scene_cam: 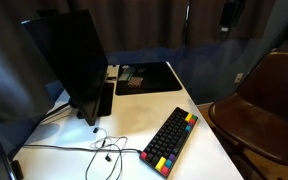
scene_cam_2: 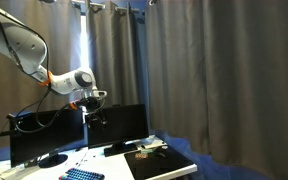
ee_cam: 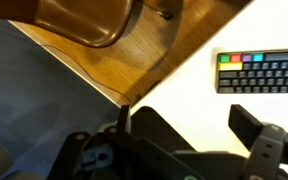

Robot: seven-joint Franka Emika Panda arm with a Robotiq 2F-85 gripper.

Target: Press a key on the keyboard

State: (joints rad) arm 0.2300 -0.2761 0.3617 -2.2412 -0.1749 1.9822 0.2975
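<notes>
Keyboard (scene_cam: 171, 140) lay on the white bench (scene_cam: 134, 112), well below the raised claw (scene_cam_2: 94, 103), whose jaws stood spread and empty; in the wrist view its long axis ran crosswise, up and right of the claw

Franka arm (scene_cam_2: 22, 48) in an exterior view: glossy white rounded shells, joined in thick curved segments, with an orange-red band ringing one joint close to the wrist. Dark cables (scene_cam_2: 32, 108) trail beneath the white casing. The gripper (scene_cam_2: 92, 99) at the end is black and blocky against the pale body. In the wrist view the gripper (ee_cam: 216, 128) shows two matte black fingers (ee_cam: 174, 135), flat-sided and angular, with dull grey linkage hardware at their base.
</notes>
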